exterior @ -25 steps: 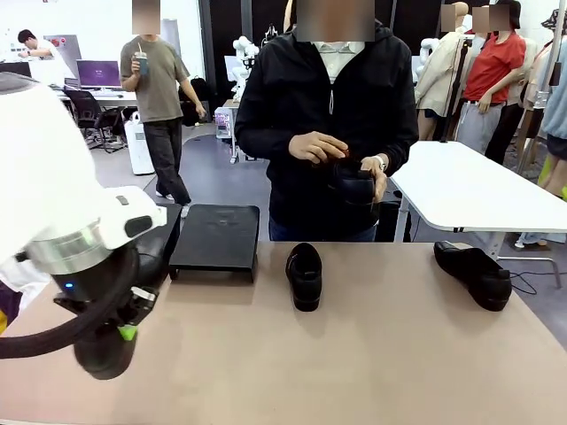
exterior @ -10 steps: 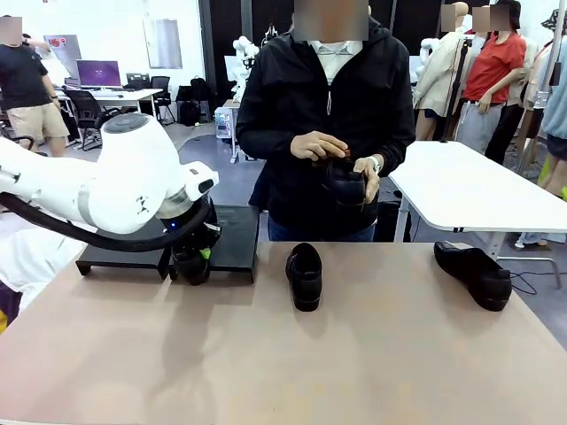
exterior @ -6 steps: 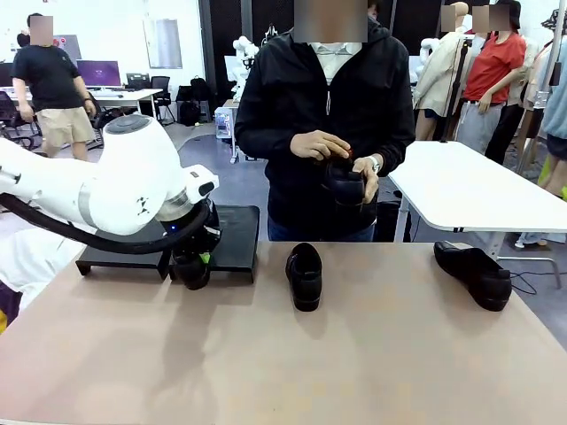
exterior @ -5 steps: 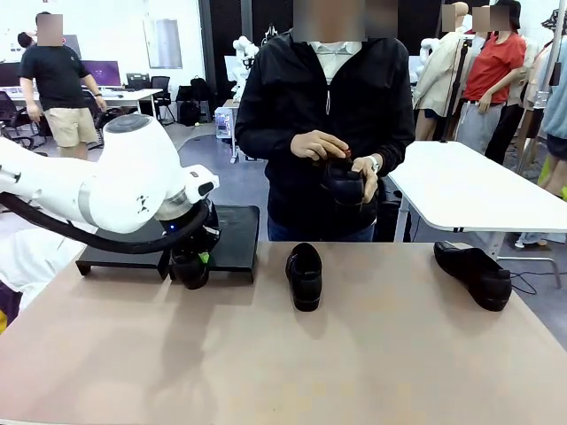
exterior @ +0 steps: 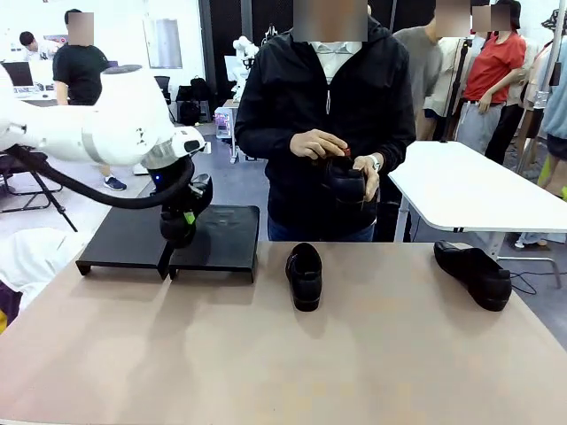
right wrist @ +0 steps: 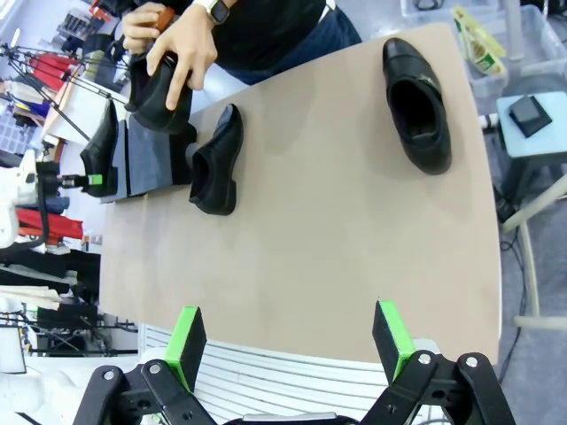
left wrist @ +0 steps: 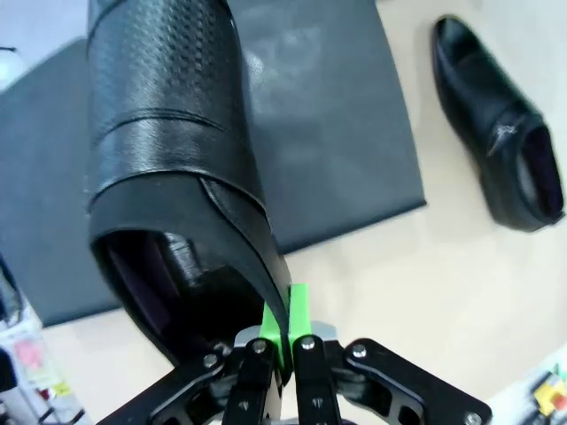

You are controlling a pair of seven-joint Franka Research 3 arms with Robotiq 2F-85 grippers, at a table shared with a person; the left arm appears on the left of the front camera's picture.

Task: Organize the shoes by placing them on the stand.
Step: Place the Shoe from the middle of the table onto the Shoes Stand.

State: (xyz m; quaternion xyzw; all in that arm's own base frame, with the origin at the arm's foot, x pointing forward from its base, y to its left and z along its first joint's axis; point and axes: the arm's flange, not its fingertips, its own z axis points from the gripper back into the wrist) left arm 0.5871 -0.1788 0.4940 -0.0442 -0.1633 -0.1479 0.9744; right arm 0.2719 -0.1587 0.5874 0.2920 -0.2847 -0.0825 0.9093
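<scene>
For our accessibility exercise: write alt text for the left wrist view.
The left end effector is shut on the heel rim of a black shoe, held over the black stand. A second shoe lies on the tan table beside the stand.

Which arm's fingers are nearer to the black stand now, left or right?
Left. The left fingers grip a shoe directly over the stand. The right fingers are open above the near edge of the table, far from the stand.
</scene>
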